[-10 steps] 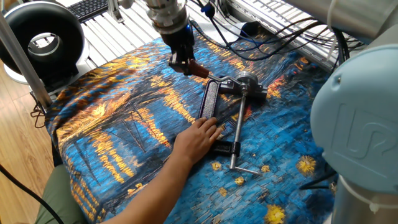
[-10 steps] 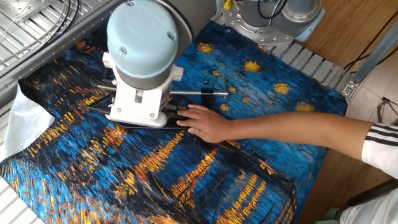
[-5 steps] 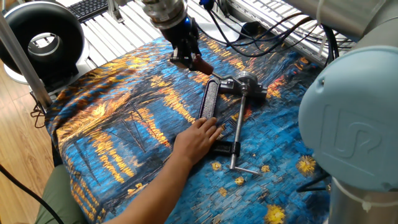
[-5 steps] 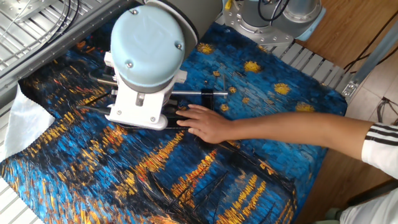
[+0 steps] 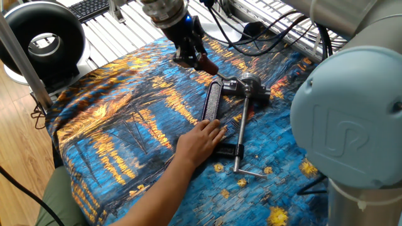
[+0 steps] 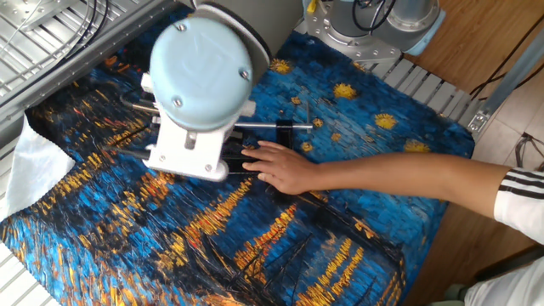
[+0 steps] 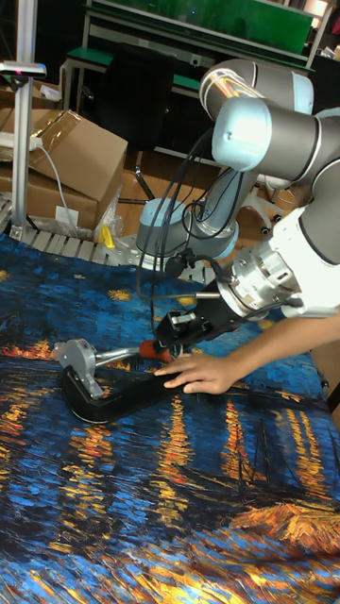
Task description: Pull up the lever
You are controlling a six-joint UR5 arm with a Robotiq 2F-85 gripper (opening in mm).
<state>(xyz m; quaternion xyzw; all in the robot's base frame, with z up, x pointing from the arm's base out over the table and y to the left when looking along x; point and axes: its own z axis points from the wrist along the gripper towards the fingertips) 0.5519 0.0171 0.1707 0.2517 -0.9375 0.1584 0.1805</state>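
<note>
In one fixed view I see my gripper (image 5: 193,58) closed on the dark red end of the lever (image 5: 211,68), near the far edge of the blue and gold cloth (image 5: 125,119). The lever runs down to the round silver hub (image 5: 249,82) atop the black clamp (image 5: 213,103). A person's hand (image 5: 200,139) presses on the clamp's near end, beside the long screw rod (image 5: 239,135).

In the other fixed view the arm's wrist (image 6: 201,85) hides the gripper and lever; I cannot tell the fingers' state here. The hand lies flat on the clamp.

In the tall fixed view the fingers grip the red sleeve, and the lever sits raised above the cloth.
</note>
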